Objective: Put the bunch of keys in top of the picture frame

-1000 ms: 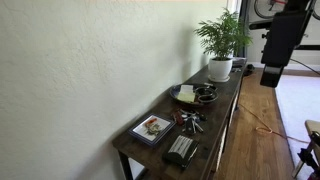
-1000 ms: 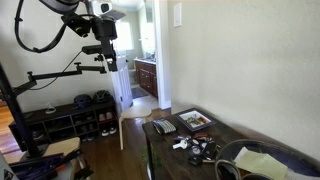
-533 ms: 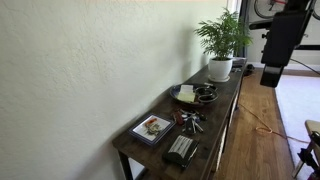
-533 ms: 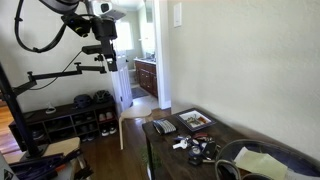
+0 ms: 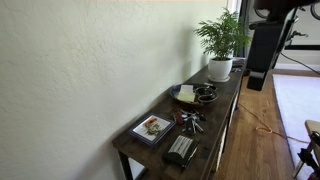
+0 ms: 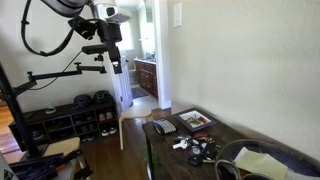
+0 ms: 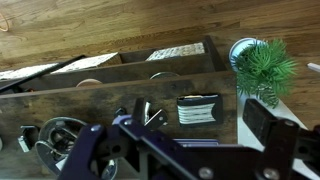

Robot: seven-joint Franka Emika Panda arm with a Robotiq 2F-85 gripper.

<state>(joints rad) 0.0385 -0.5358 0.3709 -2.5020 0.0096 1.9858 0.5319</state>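
Observation:
The bunch of keys [image 5: 190, 121] lies on the dark wooden table [image 5: 225, 105], just beside the picture frame [image 5: 153, 128], which lies flat near the table's wall edge. Both also show in an exterior view, the keys [image 6: 197, 150] and the frame [image 6: 194, 121]. My gripper [image 5: 262, 60] hangs high in the air, far from the table, as the other exterior view also shows [image 6: 115, 60]. In the wrist view the gripper [image 7: 196, 135] is open and empty, looking down on the table, where something metallic that may be the keys [image 7: 149, 115] shows.
A black striped object [image 5: 181, 150] lies at the table's near end and shows in the wrist view [image 7: 198, 108]. A dark bowl [image 5: 206, 95] with yellow paper in it and a potted plant [image 5: 222, 42] stand further along. A shoe rack [image 6: 70, 118] stands behind.
The arm has shifted only very slightly sideways, toward the table in the exterior views. The keys and the frame have not moved.

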